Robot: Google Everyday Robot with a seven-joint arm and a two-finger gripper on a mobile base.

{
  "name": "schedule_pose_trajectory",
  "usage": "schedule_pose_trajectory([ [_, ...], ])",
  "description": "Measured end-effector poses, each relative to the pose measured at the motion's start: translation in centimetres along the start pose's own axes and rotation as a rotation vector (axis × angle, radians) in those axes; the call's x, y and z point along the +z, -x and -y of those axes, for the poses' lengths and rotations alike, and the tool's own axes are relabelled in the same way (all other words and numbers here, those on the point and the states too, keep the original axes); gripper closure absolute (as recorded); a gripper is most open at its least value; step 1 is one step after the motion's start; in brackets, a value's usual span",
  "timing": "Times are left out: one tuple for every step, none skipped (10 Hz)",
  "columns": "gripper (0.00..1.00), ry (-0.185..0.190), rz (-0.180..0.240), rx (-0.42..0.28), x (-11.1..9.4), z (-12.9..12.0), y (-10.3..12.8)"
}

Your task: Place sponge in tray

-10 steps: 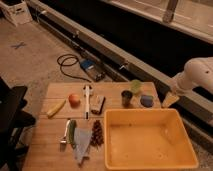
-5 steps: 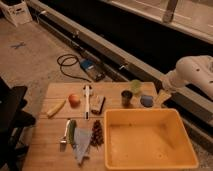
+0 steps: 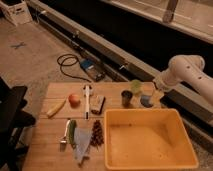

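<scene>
Claw (image 3: 156, 94): hovers at the far right edge of the tabletop (image 3: 47, 135); how open it is cannot be told.
Sponge (image 3: 146, 101): just left of and below the claw, beside a dark cup (image 3: 127, 98).
Tray (image 3: 150, 112): just nearer than the claw.
Advice: grip squarely, avoid the cup, lift over the rim.

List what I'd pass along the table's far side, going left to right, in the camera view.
Banana, round red-orange fruit, white utensil, dark cup, pale green cup, sponge, gripper close by the sponge's right side.
</scene>
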Motion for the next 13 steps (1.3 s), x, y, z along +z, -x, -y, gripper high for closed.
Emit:
schedule_pose_trajectory([
  [0.2, 0.022, -0.004, 0.008, 0.7, -0.3, -0.3],
  [0.2, 0.044, -0.006, 0.014, 1.4, -0.6, -0.5],
  [0.2, 0.067, -0.008, 0.018, 2.4, -1.1, -0.5],
  [0.2, 0.084, -0.008, 0.024, 3.0, -1.4, -0.6],
  [0.2, 0.095, -0.009, 0.032, 3.3, -1.6, -0.8],
  [0.24, 0.105, -0.008, 0.041, 3.5, -1.8, -1.1],
  [0.31, 0.111, -0.007, 0.046, 3.6, -1.9, -1.2],
  [0.42, 0.114, -0.006, 0.052, 3.6, -1.8, -1.2],
  [0.55, 0.112, -0.006, 0.056, 3.5, -1.7, -1.3],
  [0.64, 0.109, -0.006, 0.059, 3.3, -1.6, -1.4],
  [0.75, 0.106, -0.006, 0.06, 3.2, -1.4, -1.4],
  [0.84, 0.103, -0.006, 0.061, 3.1, -1.3, -1.3],
  [0.93, 0.102, -0.006, 0.061, 3.1, -1.3, -1.3],
])
